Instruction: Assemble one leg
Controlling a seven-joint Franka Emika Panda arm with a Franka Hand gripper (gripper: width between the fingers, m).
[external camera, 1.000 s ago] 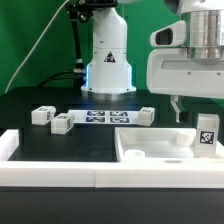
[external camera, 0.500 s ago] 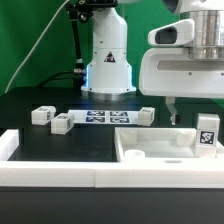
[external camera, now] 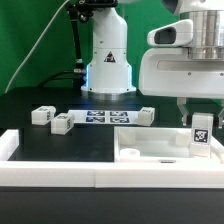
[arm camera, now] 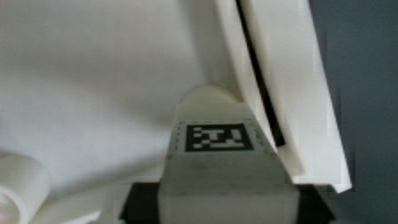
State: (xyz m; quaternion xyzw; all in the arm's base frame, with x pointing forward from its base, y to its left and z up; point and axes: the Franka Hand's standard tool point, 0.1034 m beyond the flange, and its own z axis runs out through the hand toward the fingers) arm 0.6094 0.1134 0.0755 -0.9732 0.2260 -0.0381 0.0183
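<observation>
My gripper (external camera: 200, 112) hangs at the exterior view's right and is shut on a leg (external camera: 201, 130), a small white post with a black-and-white tag. It holds the leg upright over the right part of the large white tray-like piece (external camera: 150, 152). In the wrist view the leg (arm camera: 217, 140) sits between my black fingers (arm camera: 150, 200), with the gripper (arm camera: 217, 202) over the tray's white floor and close beside its raised rim (arm camera: 285, 90). Whether the leg's lower end touches the tray is hidden.
Three more legs lie on the black table: two at the exterior view's left (external camera: 42, 115) (external camera: 61, 123) and one near the middle (external camera: 146, 116). The marker board (external camera: 105, 117) lies between them. The robot's white base (external camera: 108, 60) stands behind. A white wall (external camera: 50, 175) runs along the front.
The leg has shifted a little toward the exterior view's left, together with the gripper. The visible finger stands closer to the leg than before. The other legs have not moved.
</observation>
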